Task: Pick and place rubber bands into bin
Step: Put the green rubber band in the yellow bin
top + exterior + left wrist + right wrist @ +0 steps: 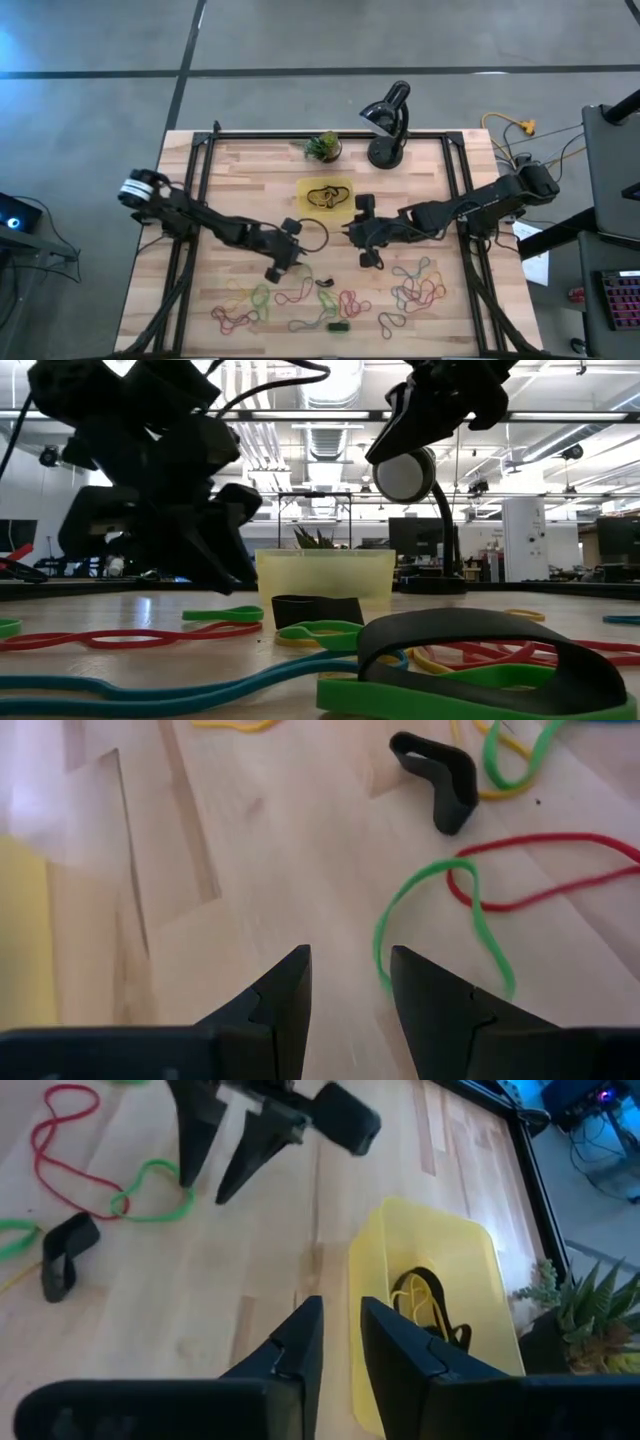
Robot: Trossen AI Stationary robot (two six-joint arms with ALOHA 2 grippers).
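High view, table edges: the wooden table (250,180) has a dark frame along its far edge and both sides.
High view, open room: bare wood lies between the two arms and along the left side; the near strip is crowded.
High view, bin: one yellow bin (327,195) sits at centre, toward the far edge, with dark and yellow bands inside.
High view, rubber bands: the rubber bands (300,300) are scattered along the near edge; too tangled for an exact count.
High view, others: one potted plant (323,147) and one desk lamp (388,125) stand at the far edge.
Low view: a broad black band (480,640) lies nearest, over green ones.
Left wrist view, left gripper (348,982): fingers parted, empty, above bare wood just beside one green band (440,910); one red band (560,870) and one folded black band (440,780) lie near.
Right wrist view, right gripper (340,1335): fingers narrowly parted, nothing between them, over the bin's near rim.
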